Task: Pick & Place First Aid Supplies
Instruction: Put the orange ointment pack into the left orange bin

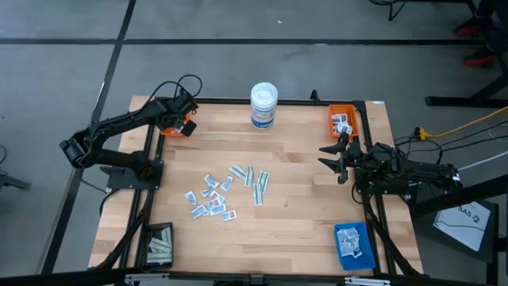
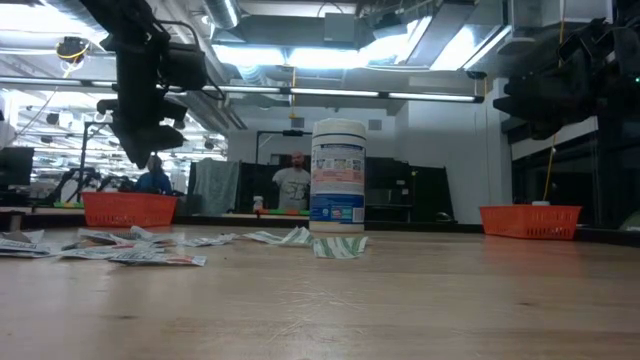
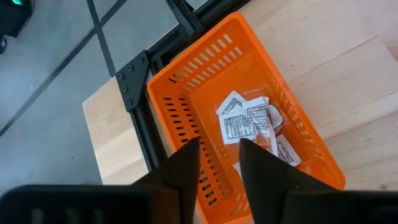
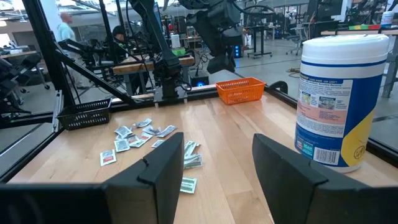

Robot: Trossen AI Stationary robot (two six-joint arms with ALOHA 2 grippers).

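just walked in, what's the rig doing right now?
Sorting first aid packets into trays. The left gripper hangs open over the orange basket at the table's far left corner, with several packets already lying in it. The right gripper waits open and empty near the right edge, beside a second orange tray. A loose pile of packets remains mid-table. A blue tray and a black tray at the near corners already hold some. A white tub stands at the far edge.
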